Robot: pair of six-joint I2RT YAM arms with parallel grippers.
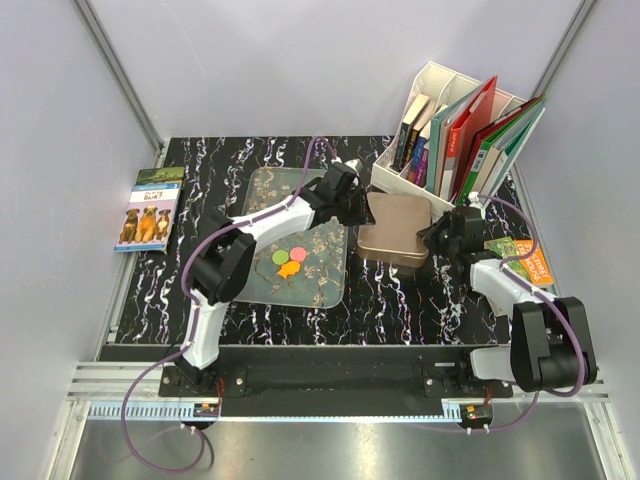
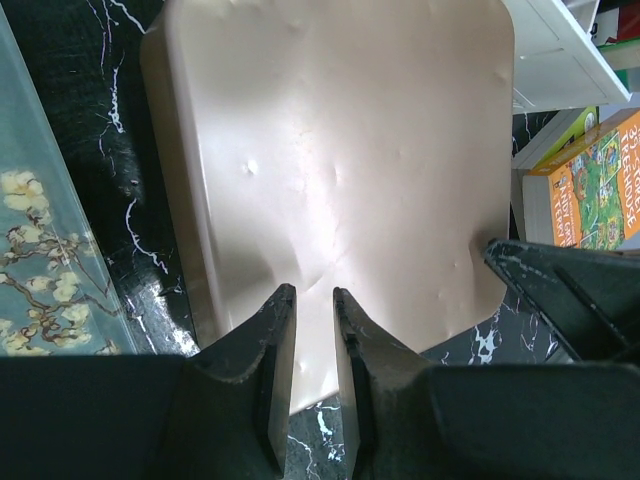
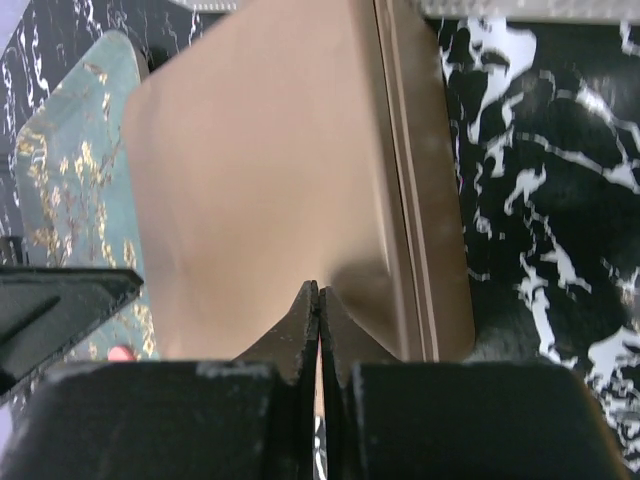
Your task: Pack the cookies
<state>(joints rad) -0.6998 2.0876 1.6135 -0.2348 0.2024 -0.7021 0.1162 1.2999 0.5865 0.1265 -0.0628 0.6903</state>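
Black marble-look tabletop (image 1: 420,300), gold rectangular metal tin (image 1: 395,228) lidded. Small coloured disc cookies (image 1: 286,262) on floral glass tray (image 1: 320,285), left of tin; left arm nearer. Left gripper (image 2: 314,310) narrowly parted at tin's left edge. Right gripper (image 3: 318,300) pinched closed at tin's right edge, empty.

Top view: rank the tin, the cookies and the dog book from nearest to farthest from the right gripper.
1. Tin: right beside the right gripper, on its left.
2. Cookies: on the glass tray, left of centre.
3. Dog book: at the table's far left edge.
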